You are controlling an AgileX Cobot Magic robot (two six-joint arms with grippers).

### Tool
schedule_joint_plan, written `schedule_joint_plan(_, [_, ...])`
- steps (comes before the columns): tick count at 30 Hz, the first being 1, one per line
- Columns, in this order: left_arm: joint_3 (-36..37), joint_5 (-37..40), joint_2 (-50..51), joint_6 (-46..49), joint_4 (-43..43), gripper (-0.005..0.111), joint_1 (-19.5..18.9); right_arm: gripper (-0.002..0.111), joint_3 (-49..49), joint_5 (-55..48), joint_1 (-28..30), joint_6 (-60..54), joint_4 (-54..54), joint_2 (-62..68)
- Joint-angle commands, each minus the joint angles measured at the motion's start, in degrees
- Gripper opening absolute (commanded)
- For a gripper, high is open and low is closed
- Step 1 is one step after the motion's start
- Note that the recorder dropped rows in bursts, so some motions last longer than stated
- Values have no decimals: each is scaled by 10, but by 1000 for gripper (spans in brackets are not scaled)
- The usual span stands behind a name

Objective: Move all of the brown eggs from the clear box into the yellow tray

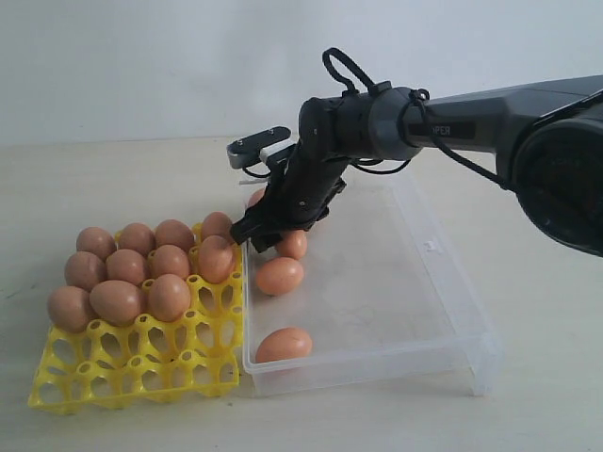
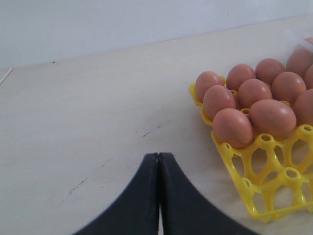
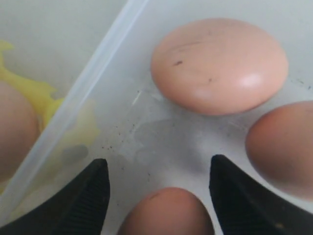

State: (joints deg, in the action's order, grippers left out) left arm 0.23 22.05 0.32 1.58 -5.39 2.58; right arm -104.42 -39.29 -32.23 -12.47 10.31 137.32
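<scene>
Smooth orange-brown eggs [image 1: 125, 266] fill part of the yellow tray [image 1: 141, 367] on the table [image 1: 94, 179]. A few more lie in the clear box [image 1: 443, 240] beside it. The right end effector [image 3: 159, 164] is partly open over 1 egg there. The left end effector [image 2: 159, 156] is pinched shut.

Egg [image 1: 255, 197] behind arm [image 1: 320, 179] mostly hidden; yellow tray [image 2: 247, 185] cut off (left wrist view).
</scene>
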Motion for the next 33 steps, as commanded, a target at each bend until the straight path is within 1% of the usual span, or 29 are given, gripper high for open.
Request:
schedule_joint_plan(1, [-2, -4, -3, -2, 2, 0, 3, 58, 2, -34, 0, 18, -17, -3])
schedule_joint_plan(5, [-2, -4, -3, -2, 2, 0, 3, 57, 2, -34, 0, 18, -17, -6])
schedule_joint_plan(7, [-2, -4, -3, -2, 2, 0, 3, 51, 2, -38, 0, 18, -17, -6])
schedule_joint_plan(8, [-2, -4, -3, -2, 2, 0, 3, 44, 2, -39, 0, 18, -17, -6])
schedule_joint_plan(9, [-2, -4, -3, -2, 2, 0, 3, 34, 2, -42, 0, 15, -17, -7])
schedule_joint_plan(11, [-2, -4, -3, -2, 2, 0, 3, 6, 2, -48, 0, 1, -17, -9])
schedule_joint_plan(12, [-2, -4, -3, -2, 2, 0, 3, 1, 2, -49, 0, -5, -17, -12])
schedule_joint_plan(21, [-2, -4, -3, -2, 2, 0, 3, 0, 2, -44, 0, -15, -17, -42])
schedule_joint_plan(31, [-2, -4, -3, -2, 2, 0, 3, 0, 3, -10, -10, -16, -7, -106])
schedule_joint_plan(33, [-2, -4, -3, -2, 2, 0, 3, 0, 19, 9, -14, -29, 2, -119])
